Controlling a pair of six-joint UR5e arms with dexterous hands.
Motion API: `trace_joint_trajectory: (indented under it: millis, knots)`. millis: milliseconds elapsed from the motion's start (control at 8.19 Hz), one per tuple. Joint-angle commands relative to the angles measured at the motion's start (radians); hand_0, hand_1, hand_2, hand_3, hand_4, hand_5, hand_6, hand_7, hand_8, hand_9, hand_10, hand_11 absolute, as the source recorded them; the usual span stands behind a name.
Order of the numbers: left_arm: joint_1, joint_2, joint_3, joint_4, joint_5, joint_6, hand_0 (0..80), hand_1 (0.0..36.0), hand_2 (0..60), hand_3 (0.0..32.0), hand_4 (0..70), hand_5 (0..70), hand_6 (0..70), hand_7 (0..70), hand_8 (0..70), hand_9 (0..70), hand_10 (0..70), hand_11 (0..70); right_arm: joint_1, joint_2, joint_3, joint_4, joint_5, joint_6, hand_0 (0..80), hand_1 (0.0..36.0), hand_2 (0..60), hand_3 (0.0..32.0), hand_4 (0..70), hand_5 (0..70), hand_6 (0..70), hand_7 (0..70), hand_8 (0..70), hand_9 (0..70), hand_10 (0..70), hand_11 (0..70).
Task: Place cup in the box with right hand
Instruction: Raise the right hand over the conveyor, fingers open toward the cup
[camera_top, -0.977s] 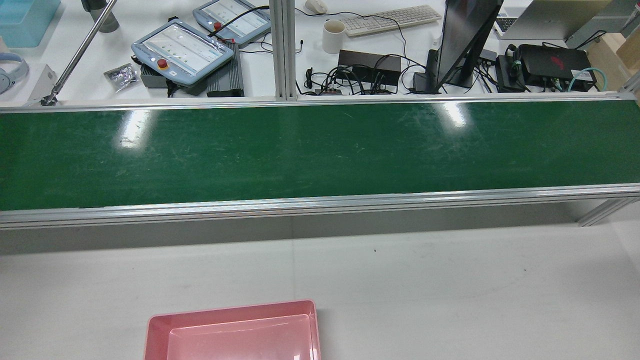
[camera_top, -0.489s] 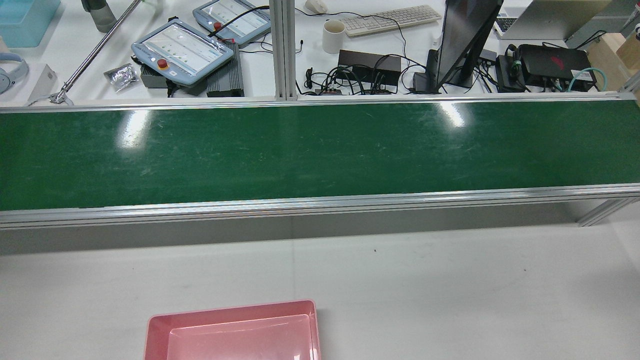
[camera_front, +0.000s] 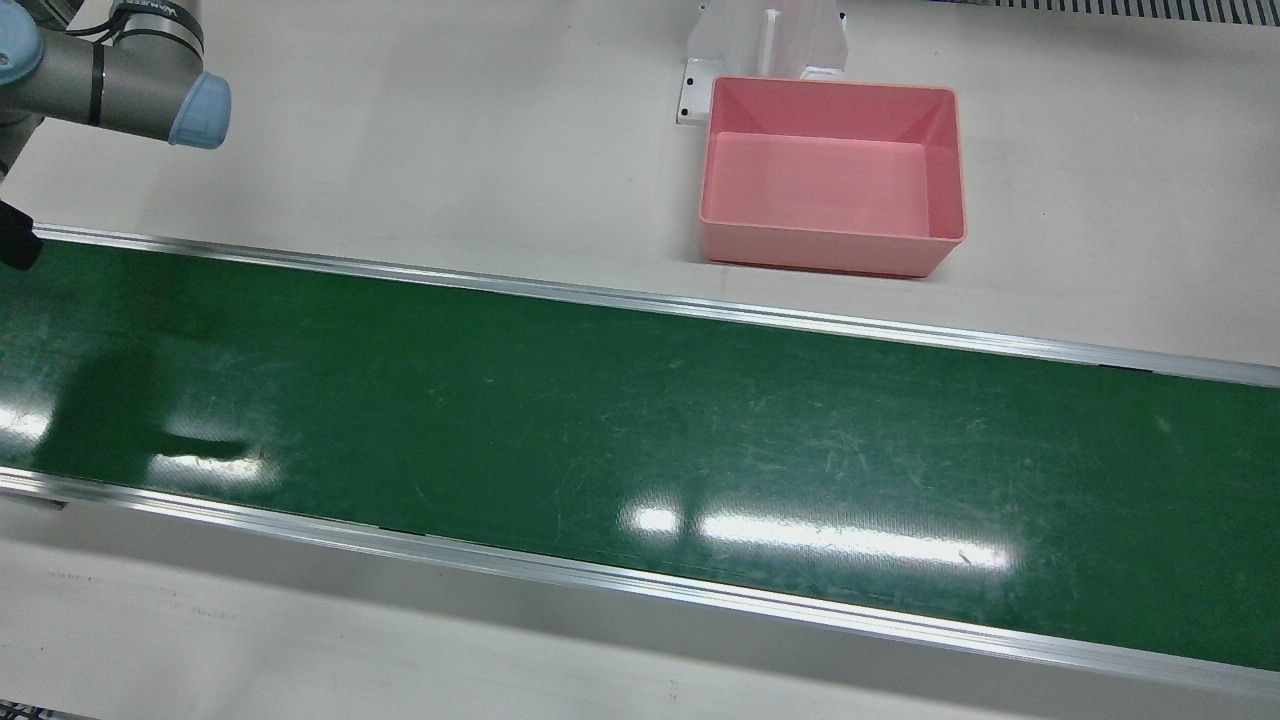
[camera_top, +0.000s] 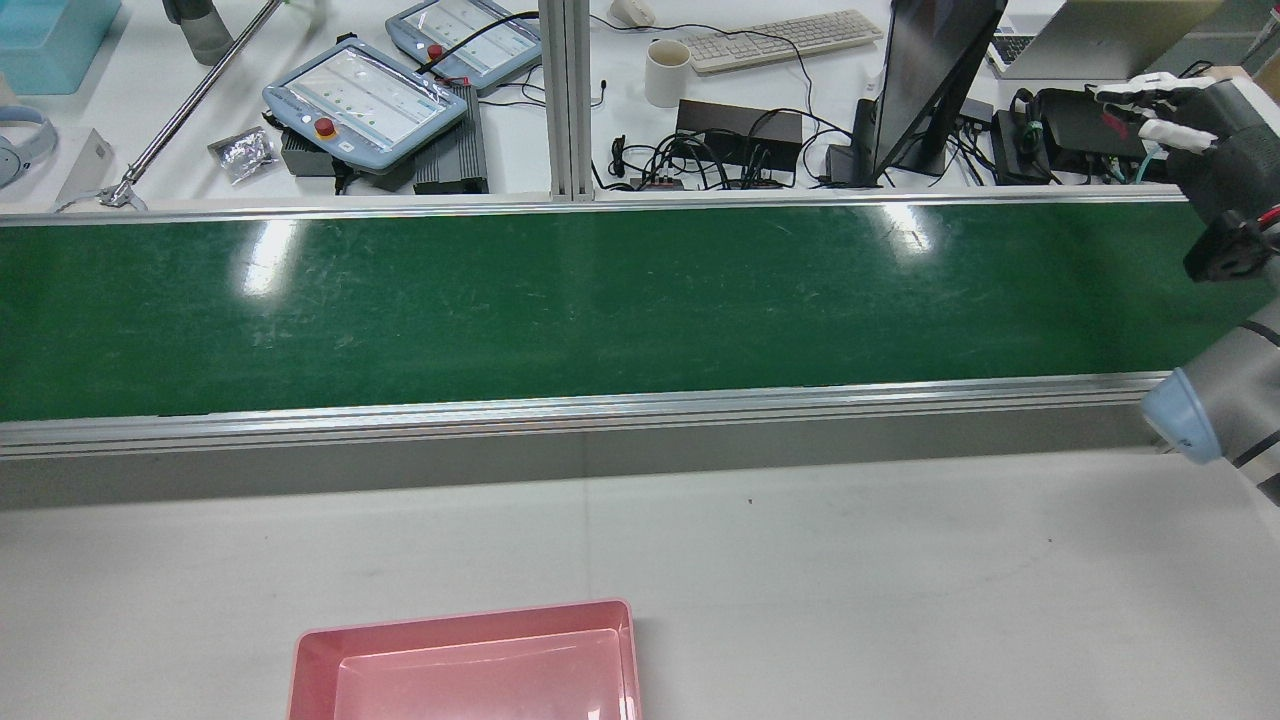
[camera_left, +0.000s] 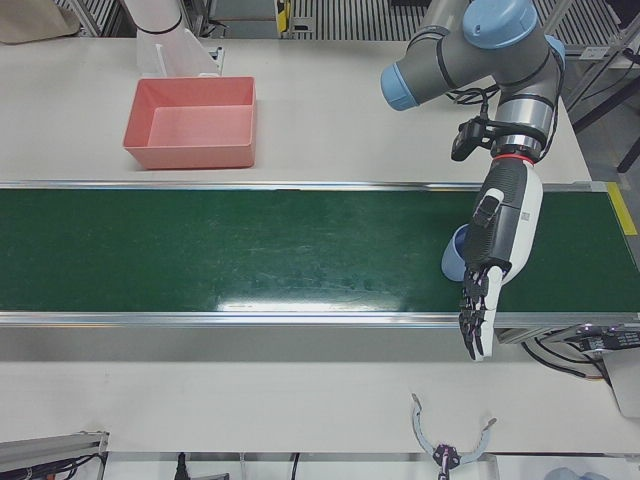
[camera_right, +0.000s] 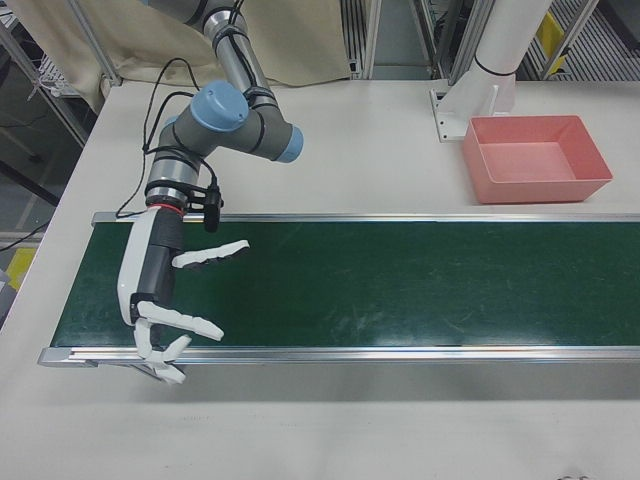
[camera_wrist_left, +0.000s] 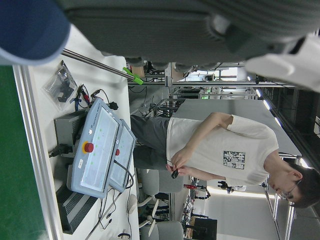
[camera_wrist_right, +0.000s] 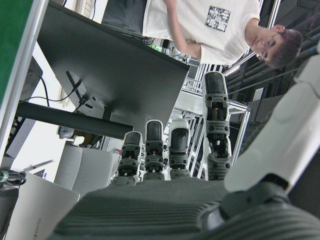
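The pink box (camera_front: 826, 254) stands empty on the white table beside the green belt (camera_front: 600, 420); it also shows in the rear view (camera_top: 465, 625). A blue cup-like object (camera_left: 456, 258) sits on the belt, partly hidden behind my left hand (camera_left: 487, 285), which points nearly level and holds nothing. The object fills a corner of the left hand view (camera_wrist_left: 27, 27). My right hand (camera_right: 165, 310) hovers open, fingers spread, over the belt's opposite end. It shows at the rear view's right edge (camera_top: 1190, 120).
Behind the belt's far rail are teach pendants (camera_top: 365, 100), a white mug (camera_top: 667, 72), a monitor (camera_top: 925, 80) and cables. A person stands there (camera_wrist_left: 220, 150). The right arm's elbow (camera_front: 120, 80) hangs over the white table.
My right arm and hand have come into the rear view at its right edge, over the belt's end. The box has not moved.
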Motion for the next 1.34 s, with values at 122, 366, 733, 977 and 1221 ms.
trace_joint_trajectory:
  millis: [122, 366, 733, 977, 1221]
  knots:
    - [-0.001, 0.000, 0.000, 0.000, 0.000, 0.000, 0.0, 0.0, 0.0, 0.0, 0.0, 0.0, 0.0, 0.0, 0.0, 0.0, 0.0, 0.0, -0.149, -0.018, 0.189, -0.167, 0.173, -0.052, 27.5, 0.0, 0.0, 0.0, 28.2, 0.7, 14.8, 69.7, 10.3, 26.6, 10.1, 14.3]
    - [0.001, 0.000, 0.000, 0.000, 0.000, 0.000, 0.0, 0.0, 0.0, 0.0, 0.0, 0.0, 0.0, 0.0, 0.0, 0.0, 0.0, 0.0, -0.324, 0.026, 0.189, -0.173, 0.342, -0.087, 27.5, 0.0, 0.0, 0.0, 22.7, 1.0, 13.4, 62.6, 9.2, 23.8, 8.9, 12.7]
    - [0.001, 0.000, 0.000, 0.000, 0.000, 0.000, 0.0, 0.0, 0.0, 0.0, 0.0, 0.0, 0.0, 0.0, 0.0, 0.0, 0.0, 0.0, -0.408, 0.093, 0.293, -0.260, 0.477, -0.170, 38.1, 0.0, 0.0, 0.0, 32.6, 0.9, 14.3, 67.9, 9.2, 25.2, 8.2, 11.7]
    - [0.001, 0.000, 0.000, 0.000, 0.000, 0.000, 0.0, 0.0, 0.0, 0.0, 0.0, 0.0, 0.0, 0.0, 0.0, 0.0, 0.0, 0.0, -0.458, 0.093, 0.290, -0.271, 0.540, -0.174, 36.4, 0.0, 0.0, 0.0, 36.3, 0.4, 14.7, 70.0, 9.3, 25.8, 6.6, 9.2]
    - [0.001, 0.000, 0.000, 0.000, 0.000, 0.000, 0.0, 0.0, 0.0, 0.0, 0.0, 0.0, 0.0, 0.0, 0.0, 0.0, 0.0, 0.0, -0.470, 0.170, 0.164, -0.259, 0.582, -0.174, 33.9, 0.0, 0.1, 0.0, 37.0, 0.3, 14.7, 70.0, 9.1, 25.5, 7.0, 9.8]
